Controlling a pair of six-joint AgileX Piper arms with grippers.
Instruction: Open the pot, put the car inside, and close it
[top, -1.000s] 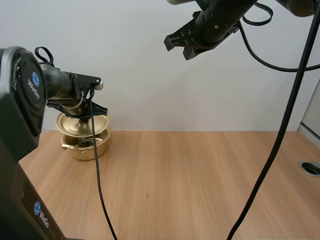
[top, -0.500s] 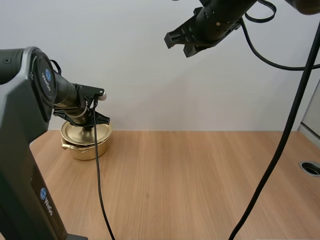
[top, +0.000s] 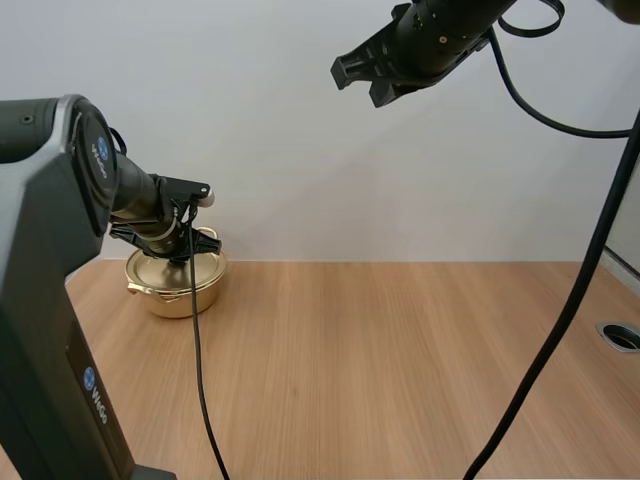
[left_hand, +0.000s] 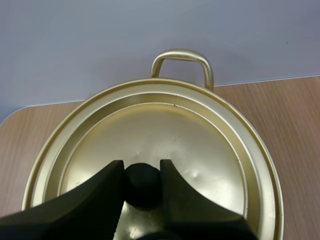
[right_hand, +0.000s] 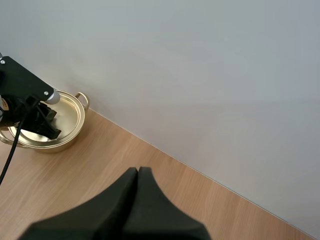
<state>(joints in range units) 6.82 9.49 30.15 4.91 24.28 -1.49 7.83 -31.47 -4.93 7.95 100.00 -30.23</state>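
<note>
Left gripper (left_hand: 141, 169) clamped on black knob (left_hand: 143, 187) of gold lid (left_hand: 190, 135), pot (top: 178, 298) just below it, interior hidden by lid, right gripper (right_hand: 138, 173) clenched empty, worktop (top: 400, 350) far below.

A light wood-grain desk (top: 400, 350) runs up to a plain, evenly lit pale grey wall (top: 300, 150), with a round metal-rimmed hole (top: 620, 336) set near its right edge.

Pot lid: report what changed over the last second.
The left claw lowered the lid from above the pot down onto its rim, so the pot is closed now. It still pinches the lid's black knob. The right claw stayed raised and shut.
</note>
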